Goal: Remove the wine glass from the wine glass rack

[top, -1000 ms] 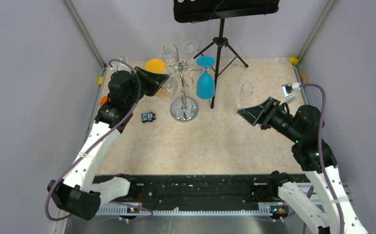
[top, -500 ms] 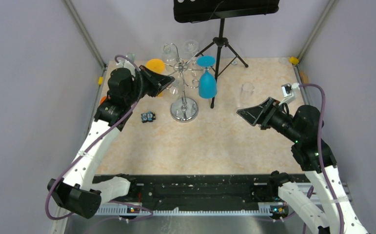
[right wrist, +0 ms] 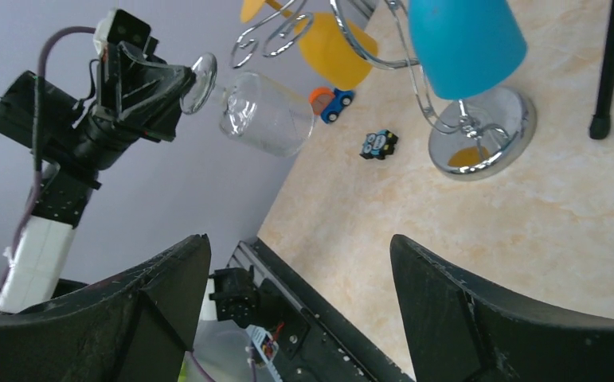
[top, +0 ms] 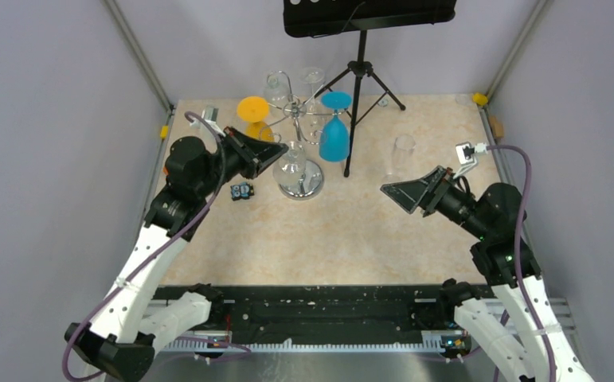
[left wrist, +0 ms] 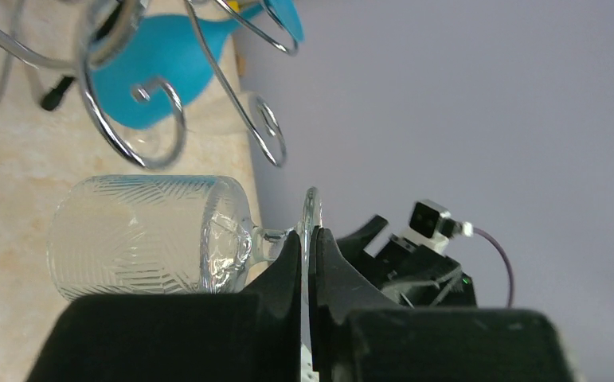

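1. Wine glass (left wrist: 144, 235): the left gripper (left wrist: 307, 248) is closed on the foot, edge-on, with the bowl hanging down.
2. The glass hangs above the bench (top: 351, 239), just beside the wine glass rack (top: 302, 180) and apart from its curled hooks (left wrist: 160, 119).
3. Maintain a firm clamp. Draw the glass straight away from the rack without swinging the bowl into the hooks.
4. The right gripper (right wrist: 299, 255) stands open, empty and well apart.

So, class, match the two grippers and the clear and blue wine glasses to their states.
Column one
1 clear wine glass
2 blue wine glass
3 left gripper
4 right gripper

Column two
A open, holding nothing
B hanging upside down on the wine glass rack
C held upside down by its foot
D shut on a glass's foot

Pairs: 1-C, 2-B, 3-D, 4-A
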You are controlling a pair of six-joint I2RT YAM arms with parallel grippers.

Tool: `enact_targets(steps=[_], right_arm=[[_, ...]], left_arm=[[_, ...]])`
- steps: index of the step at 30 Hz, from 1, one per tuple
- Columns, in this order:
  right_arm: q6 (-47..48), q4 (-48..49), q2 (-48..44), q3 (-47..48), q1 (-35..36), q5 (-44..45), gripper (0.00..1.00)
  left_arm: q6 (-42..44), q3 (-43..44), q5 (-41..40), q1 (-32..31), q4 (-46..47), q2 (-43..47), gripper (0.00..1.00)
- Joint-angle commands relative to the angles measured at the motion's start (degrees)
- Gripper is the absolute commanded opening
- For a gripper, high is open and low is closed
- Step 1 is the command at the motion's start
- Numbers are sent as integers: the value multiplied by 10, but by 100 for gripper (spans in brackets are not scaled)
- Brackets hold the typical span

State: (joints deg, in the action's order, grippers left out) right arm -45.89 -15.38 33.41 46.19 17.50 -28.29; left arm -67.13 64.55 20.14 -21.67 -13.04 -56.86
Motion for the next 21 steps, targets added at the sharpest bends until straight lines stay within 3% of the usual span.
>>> enact_targets(steps=[1, 5, 10, 16, 21], right_arm=[[-67, 141, -11, -31, 4, -48, 85], [-153, 272, -14, -77, 5, -64, 85], [-237, 419, 8, -111, 20, -68, 85], [-234, 548, 77, -88, 129, -50, 85], [-230, 586, 116, -67, 178, -45, 85]], left_arm=[[-79, -31, 22, -24, 124, 76, 0], [-144, -61, 22, -46, 201, 116, 0], [-157, -45, 18, -106, 253, 113, 0], [-188, -44, 23, -167, 385, 62, 0], [-195, -45, 2, -193, 447, 52, 0]])
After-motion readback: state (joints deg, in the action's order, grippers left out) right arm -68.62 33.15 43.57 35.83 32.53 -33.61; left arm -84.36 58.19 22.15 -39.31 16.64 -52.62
